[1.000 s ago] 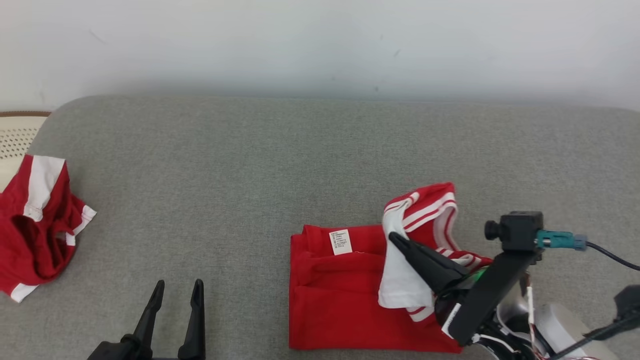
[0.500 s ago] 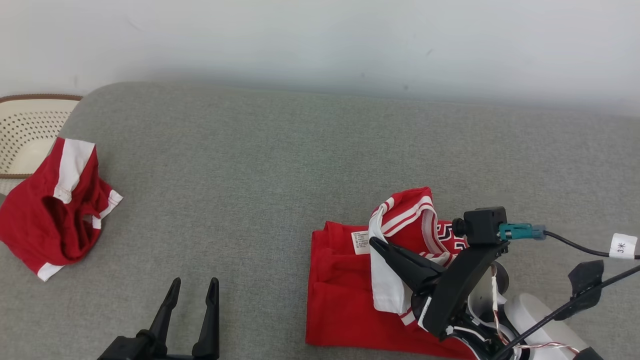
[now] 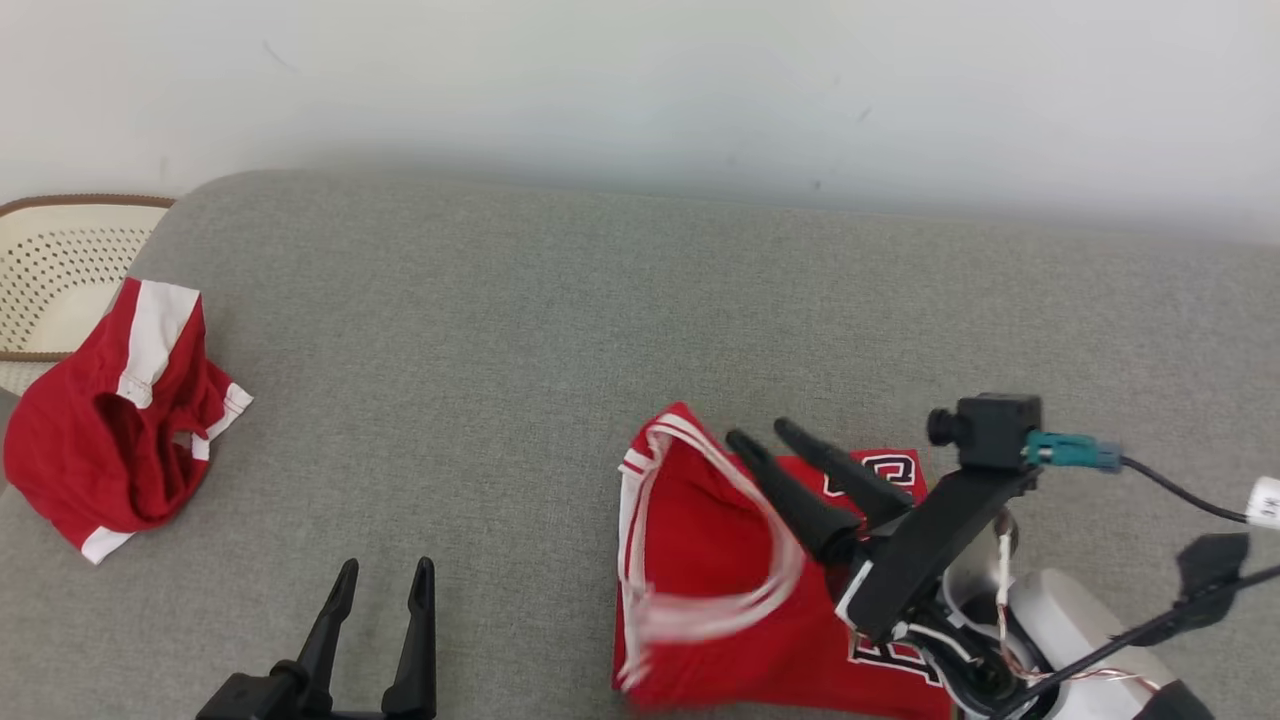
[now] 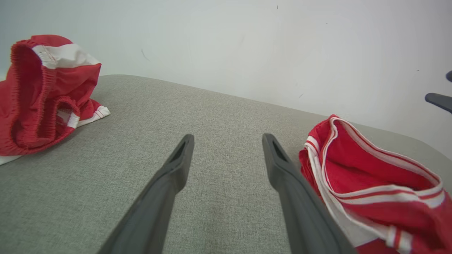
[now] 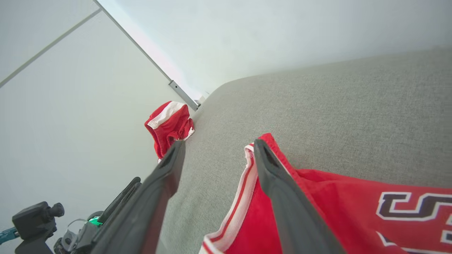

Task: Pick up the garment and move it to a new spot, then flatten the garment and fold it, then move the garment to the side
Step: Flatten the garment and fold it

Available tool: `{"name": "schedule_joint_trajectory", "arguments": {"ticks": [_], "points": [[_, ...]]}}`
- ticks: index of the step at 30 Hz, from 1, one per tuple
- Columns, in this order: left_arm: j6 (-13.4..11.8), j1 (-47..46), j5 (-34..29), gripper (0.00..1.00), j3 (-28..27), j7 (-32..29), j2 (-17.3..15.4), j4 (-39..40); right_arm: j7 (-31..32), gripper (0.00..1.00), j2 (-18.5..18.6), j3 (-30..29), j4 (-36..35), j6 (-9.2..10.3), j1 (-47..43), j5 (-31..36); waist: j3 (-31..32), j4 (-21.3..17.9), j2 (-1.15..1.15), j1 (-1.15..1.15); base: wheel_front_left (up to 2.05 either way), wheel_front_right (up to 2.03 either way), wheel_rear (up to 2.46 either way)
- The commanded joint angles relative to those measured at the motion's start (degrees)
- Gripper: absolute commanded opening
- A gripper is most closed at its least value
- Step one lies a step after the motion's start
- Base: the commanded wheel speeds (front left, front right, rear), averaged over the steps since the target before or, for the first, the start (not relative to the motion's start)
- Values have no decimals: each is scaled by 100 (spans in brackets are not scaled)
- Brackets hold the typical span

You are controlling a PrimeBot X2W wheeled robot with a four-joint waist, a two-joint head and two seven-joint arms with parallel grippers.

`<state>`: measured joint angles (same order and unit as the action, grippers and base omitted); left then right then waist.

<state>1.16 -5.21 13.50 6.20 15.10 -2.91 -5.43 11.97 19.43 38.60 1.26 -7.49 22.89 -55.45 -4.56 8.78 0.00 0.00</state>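
Folding looks unfinished: the jersey [image 3: 720, 560] lies rumpled on the couch [image 3: 500, 330], well right of the shorts [image 3: 100, 440] (neckline trim gaping upward). The right gripper [image 3: 758, 432] hangs over it, jaws wide, gripping nothing; the left gripper [image 3: 386, 565] is wide too. Tidying and moving aside remain.

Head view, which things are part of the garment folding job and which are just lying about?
Part of the job:
red jersey
right claw, open, by the jersey
grey cushion that the jersey lies on

Just lying about:
red shorts, crumpled at the far left
perforated basket behind the shorts
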Motion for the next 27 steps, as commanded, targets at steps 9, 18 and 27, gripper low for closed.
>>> {"name": "schedule_joint_trajectory", "arguments": {"ticks": [9,18,27], "points": [[45,23,-88,100,-59,7,-1,6,-681,100,250,-657,-331,1,-109,67,-3,-102,0,0,0,0,0],[43,52,-124,100,-90,7,-1,36,-979,100,572,-1247,-104,1,-610,674,-23,-114,0,0,0,0,0],[63,104,-227,100,-228,7,-1,117,-688,100,477,-1682,282,1,-1215,1282,-57,-203,0,0,0,0,0]]}}
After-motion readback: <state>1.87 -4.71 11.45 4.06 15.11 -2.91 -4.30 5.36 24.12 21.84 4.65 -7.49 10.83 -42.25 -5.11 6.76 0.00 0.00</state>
